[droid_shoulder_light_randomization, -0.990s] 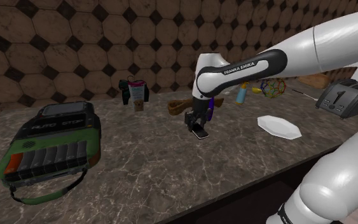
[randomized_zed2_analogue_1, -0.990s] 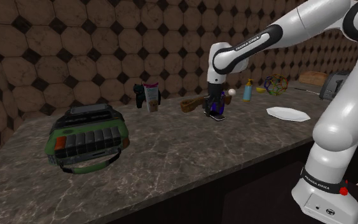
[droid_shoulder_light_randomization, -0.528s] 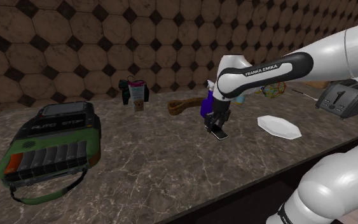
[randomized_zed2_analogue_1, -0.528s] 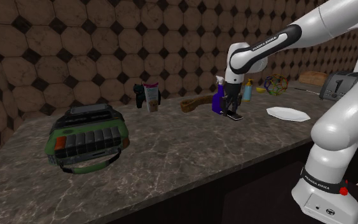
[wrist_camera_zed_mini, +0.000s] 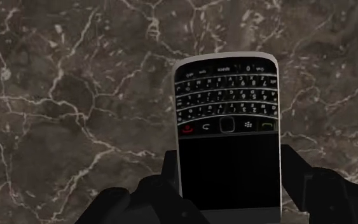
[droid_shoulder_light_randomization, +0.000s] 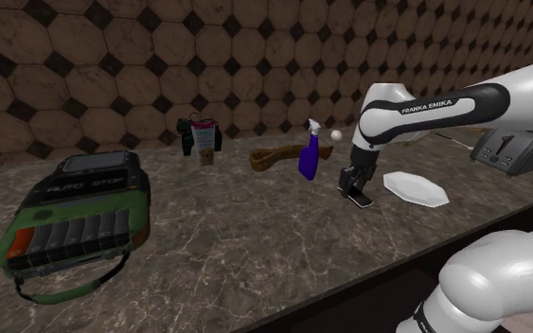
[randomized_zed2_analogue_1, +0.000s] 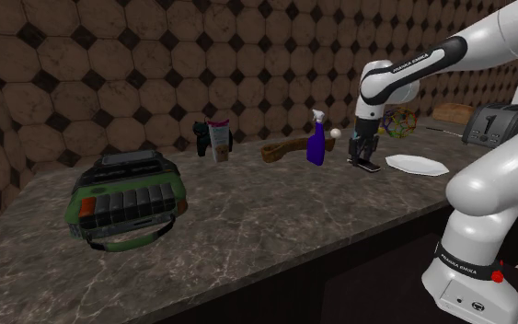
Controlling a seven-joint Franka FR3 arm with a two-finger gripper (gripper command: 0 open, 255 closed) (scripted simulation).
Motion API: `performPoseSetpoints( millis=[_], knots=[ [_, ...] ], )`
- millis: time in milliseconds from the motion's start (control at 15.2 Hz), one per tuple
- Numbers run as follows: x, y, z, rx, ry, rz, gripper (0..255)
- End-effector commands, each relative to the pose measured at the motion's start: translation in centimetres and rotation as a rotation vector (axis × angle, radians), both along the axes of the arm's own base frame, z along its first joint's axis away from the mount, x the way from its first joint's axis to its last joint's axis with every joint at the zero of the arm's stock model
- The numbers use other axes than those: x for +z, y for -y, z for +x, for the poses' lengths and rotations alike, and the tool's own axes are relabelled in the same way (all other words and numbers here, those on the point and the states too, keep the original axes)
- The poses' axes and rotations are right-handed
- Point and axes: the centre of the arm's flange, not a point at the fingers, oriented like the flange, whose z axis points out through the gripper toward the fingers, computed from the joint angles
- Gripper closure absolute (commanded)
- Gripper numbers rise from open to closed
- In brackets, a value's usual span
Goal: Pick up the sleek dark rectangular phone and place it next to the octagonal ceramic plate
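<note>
While gripper (droid_shoulder_light_randomization: 357, 189) hangs just beside plate (droid_shoulder_light_randomization: 416, 187), phone (wrist_camera_zed_mini: 228, 127) sits clamped between fingers, keypad end jutting past fingertips.

Right of centre in your frame, the pincer (randomized_zed2_analogue_1: 364, 156) clasps the dark phone (randomized_zed2_analogue_1: 370, 167) low at the desk (randomized_zed2_analogue_1: 247, 230), between the purple spray bottle (randomized_zed2_analogue_1: 316, 145) and the white plate (randomized_zed2_analogue_1: 417, 166), nearer the plate. A green case (randomized_zed2_analogue_1: 126, 198) sits far left.
</note>
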Motion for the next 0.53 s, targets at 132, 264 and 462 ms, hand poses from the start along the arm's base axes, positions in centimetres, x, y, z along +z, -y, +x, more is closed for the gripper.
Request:
performPoseSetpoints(
  millis=[132, 264, 462],
  knots=[
    [-0.4, 4.1, -3.4, 0.002, 0.000, 0.000, 255],
    [-0.3, 6.2, -5.0, 0.002, 0.000, 0.000, 255],
    [-0.3, 9.4, -7.4, 0.002, 0.000, 0.000, 255]
  ],
)
